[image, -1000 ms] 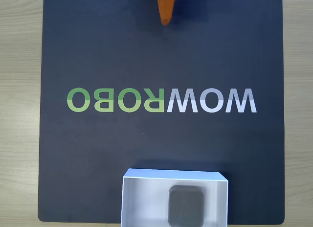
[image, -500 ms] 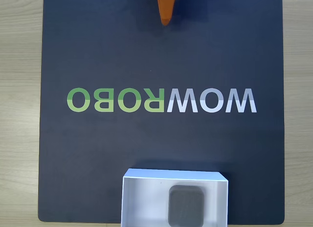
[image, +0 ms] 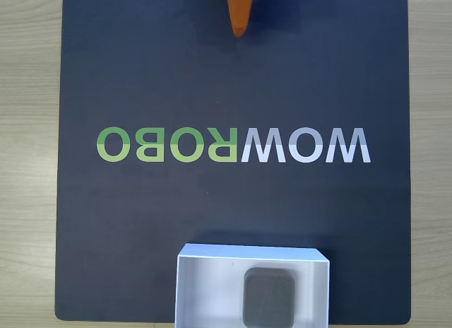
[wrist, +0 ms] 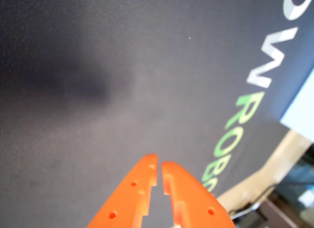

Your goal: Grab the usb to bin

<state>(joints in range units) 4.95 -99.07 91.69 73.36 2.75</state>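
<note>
The grey usb (image: 268, 297) lies inside the white bin (image: 187, 285), right of the bin's middle, at the bottom edge of the fixed view. My orange gripper (image: 239, 32) is at the top edge of that view, far from the bin, pointing down over the dark mat. In the wrist view the gripper (wrist: 159, 164) rises from the bottom edge with its two orange fingers (wrist: 140, 181) nearly touching and nothing between them. A pale corner of the bin (wrist: 301, 115) shows at the right edge there.
A dark mat (image: 141, 73) printed with WOWROBO lettering (image: 233, 145) covers most of the light wooden table (image: 28, 130). The mat's rounded edges lie near the picture's left, right and bottom borders.
</note>
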